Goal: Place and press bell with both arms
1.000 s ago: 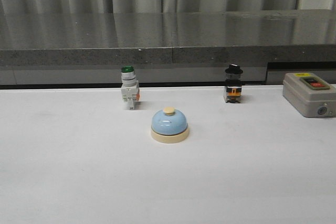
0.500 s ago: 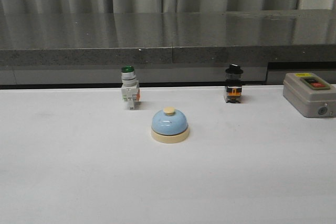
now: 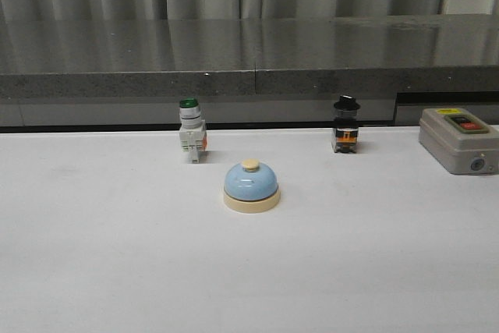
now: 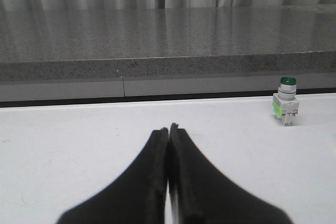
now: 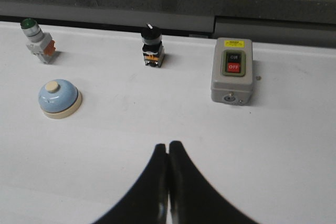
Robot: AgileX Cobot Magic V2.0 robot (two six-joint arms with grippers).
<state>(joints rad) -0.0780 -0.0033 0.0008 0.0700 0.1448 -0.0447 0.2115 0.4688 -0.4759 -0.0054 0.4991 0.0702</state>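
Bell, a pale-blue dome on a cream base with a cream button (image 3: pixel 251 186), stands upright near the middle of the white worktop (image 3: pixel 117 271), free of both arms. From it, the green-capped push-button switch (image 3: pixel 192 139) stands at ten o'clock, the black-knobbed selector switch (image 3: pixel 345 123) at two, and the grey on/off switch box (image 3: pixel 458 139) further right, cut by the frame edge. Left pincer (image 4: pixel 168 132) and right pincer (image 5: pixel 168 148) each show fingers pressed together, holding nothing. This fits either a bell awaiting placement or one already set and pressed. Arm poses are hidden, and whether the button has been pressed cannot be told.
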